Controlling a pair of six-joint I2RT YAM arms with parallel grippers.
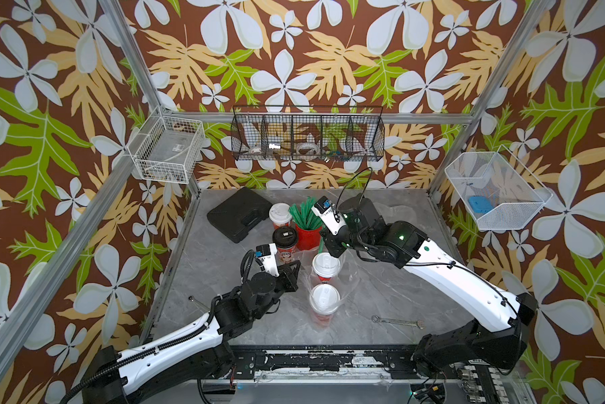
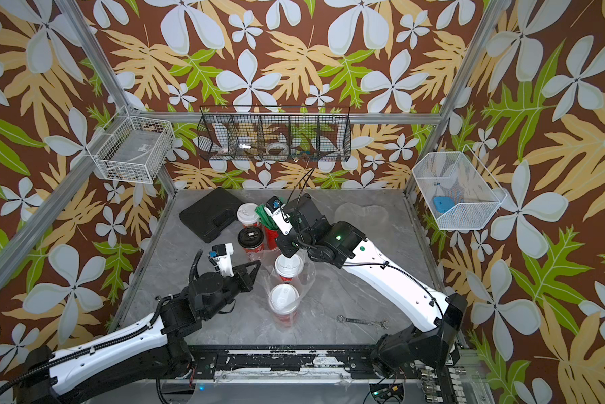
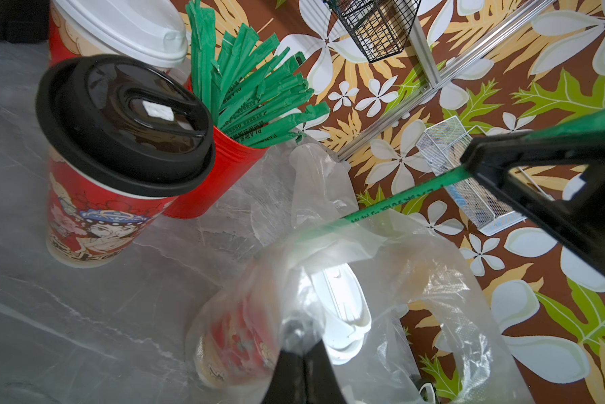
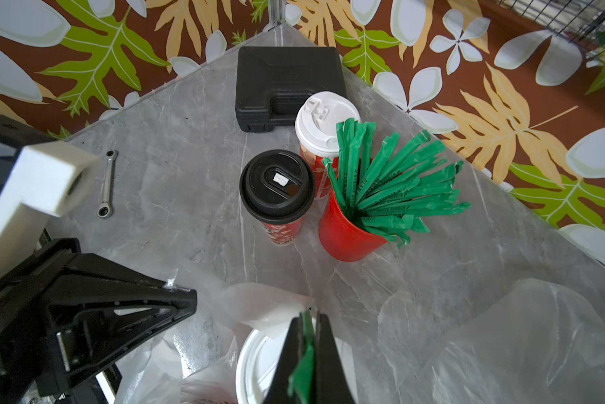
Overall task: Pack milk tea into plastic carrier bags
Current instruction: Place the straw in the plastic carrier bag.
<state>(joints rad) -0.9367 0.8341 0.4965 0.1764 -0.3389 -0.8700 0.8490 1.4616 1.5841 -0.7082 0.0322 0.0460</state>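
Carrier bag (image 3: 430, 266), pinched in left fingers (image 3: 288, 379) (cups (image 1: 324, 296) inside)

The only print I can read is on the green paper straw wrappers (image 3: 255, 105) in the red pot (image 3: 224, 168), which stands at twelve o'clock from the middle of the table (image 1: 206, 266) in both top views. It is dark capitals beginning "PLA", then characters too small to make out. A single wrapped straw (image 3: 392, 203) carries similar dark print, too skewed for me to read. The black-lidded cup (image 3: 94, 217), at eleven o'clock, has lettering round its base that I cannot read.
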